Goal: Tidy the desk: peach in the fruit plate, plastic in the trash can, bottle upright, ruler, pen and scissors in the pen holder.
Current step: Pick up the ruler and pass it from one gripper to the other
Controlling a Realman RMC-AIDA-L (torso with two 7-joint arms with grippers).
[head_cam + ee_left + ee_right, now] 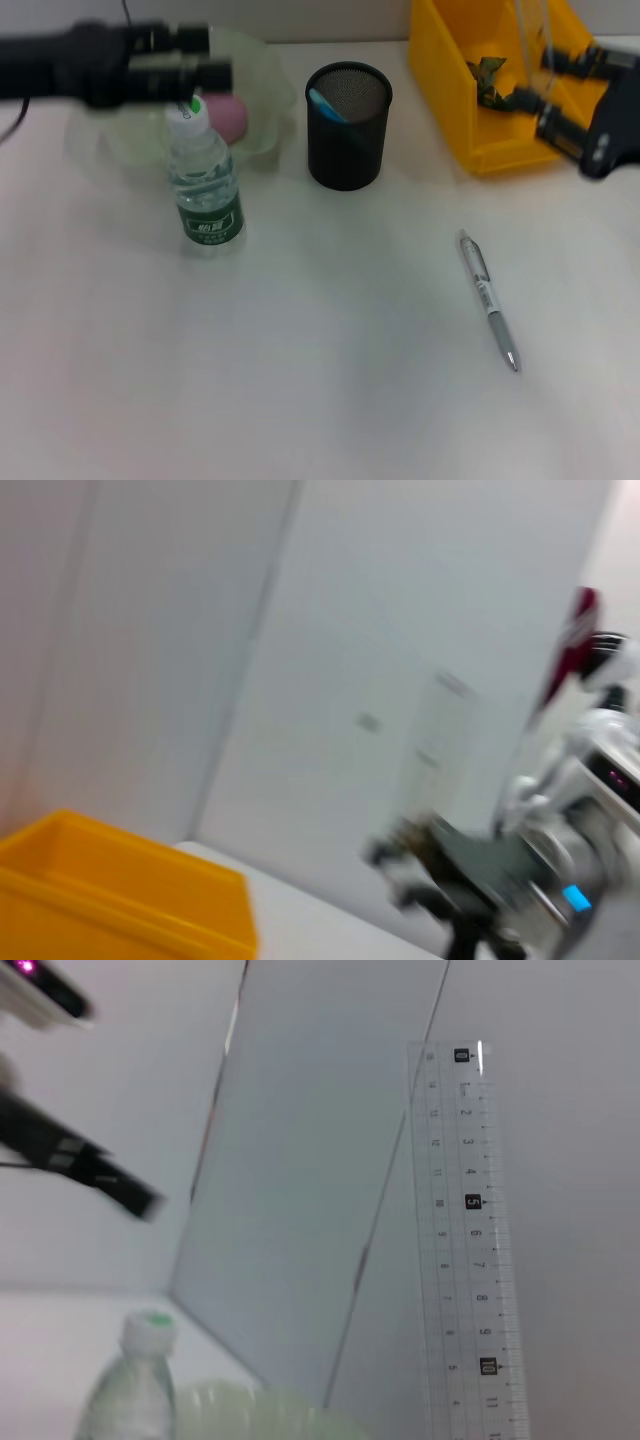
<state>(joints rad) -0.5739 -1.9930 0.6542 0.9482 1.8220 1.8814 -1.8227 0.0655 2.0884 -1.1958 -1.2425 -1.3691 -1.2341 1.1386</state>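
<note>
Over the yellow trash can [470,110], right end effector [560,95] clamped on the clear ruler [465,1240]
Thin, light, slick plastic, it may flex or slip, so pinch its flat faces near one end; pen holder [348,125] sits just beside; left end effector [190,65], apart, hovers above the upright bottle [205,190]

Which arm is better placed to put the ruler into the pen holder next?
Right. The right gripper holds the clear ruler above the yellow bin, near the pen holder. The left gripper hovers over the bottle, without it.
</note>
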